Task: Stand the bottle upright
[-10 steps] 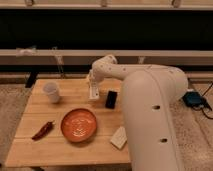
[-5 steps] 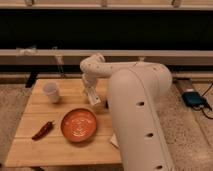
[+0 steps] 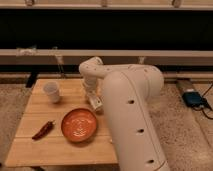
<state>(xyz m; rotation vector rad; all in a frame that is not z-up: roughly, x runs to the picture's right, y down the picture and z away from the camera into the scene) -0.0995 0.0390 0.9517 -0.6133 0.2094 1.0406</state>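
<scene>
The white arm fills the near right of the scene, rising thick from the near edge and leaning toward the far left. At its far end a rounded joint turns the slimmer forearm straight down (the whole shape reads almost as a hook). The gripper hangs at the bottom of that forearm, pointing down, just left of the arm's thick body.

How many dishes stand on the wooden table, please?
2: a small white cup at the wooden table's far left, a round orange bowl front-centre. The gripper hangs just behind the bowl; the white arm may hide others.
</scene>
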